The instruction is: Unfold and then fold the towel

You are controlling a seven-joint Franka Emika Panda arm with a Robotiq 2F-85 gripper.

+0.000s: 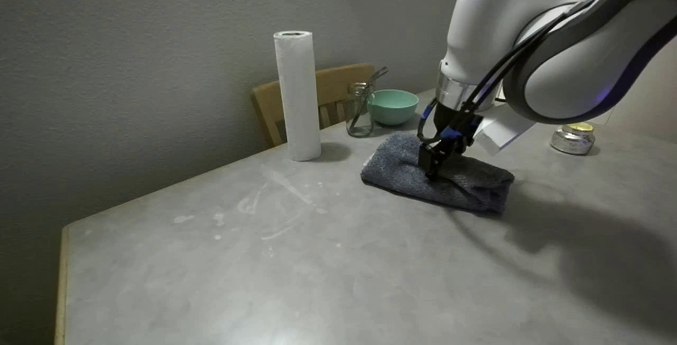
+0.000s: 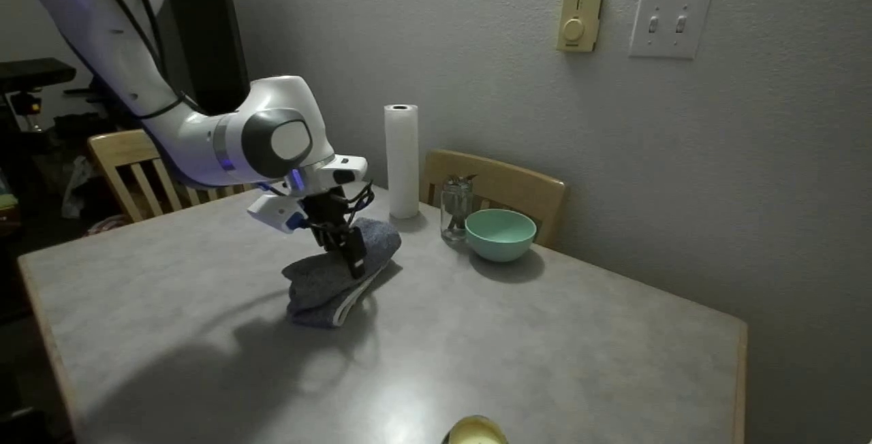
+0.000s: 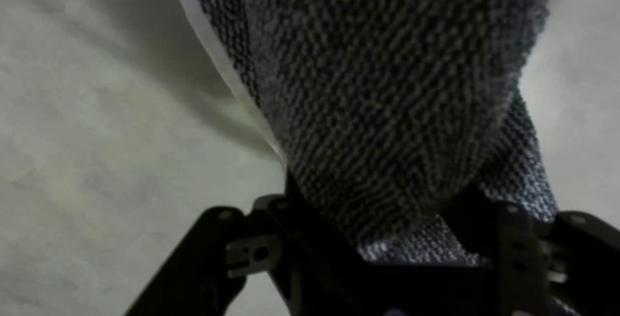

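Observation:
The dark grey-blue towel (image 1: 470, 181) lies folded on the table and shows in both exterior views. Its white-striped edge (image 2: 353, 304) runs along one side of the bundle. My gripper (image 1: 432, 168) points down onto the top of the towel, near its middle. In the wrist view, the towel (image 3: 387, 88) fills the upper centre, and part of it bulges up between the fingers. There the gripper (image 3: 378, 197) stands open, its two fingers well apart on either side of that cloth. The fingertips are dark and partly hidden against the towel.
A tall white paper roll (image 1: 297, 96) stands beyond the towel. Near it are a glass jar (image 1: 359, 109) with utensils and a green bowl (image 1: 392, 107). A small silver jar (image 1: 573, 138) with a yellow top sits apart. Wooden chairs (image 2: 504, 178) stand behind the table (image 2: 545, 362).

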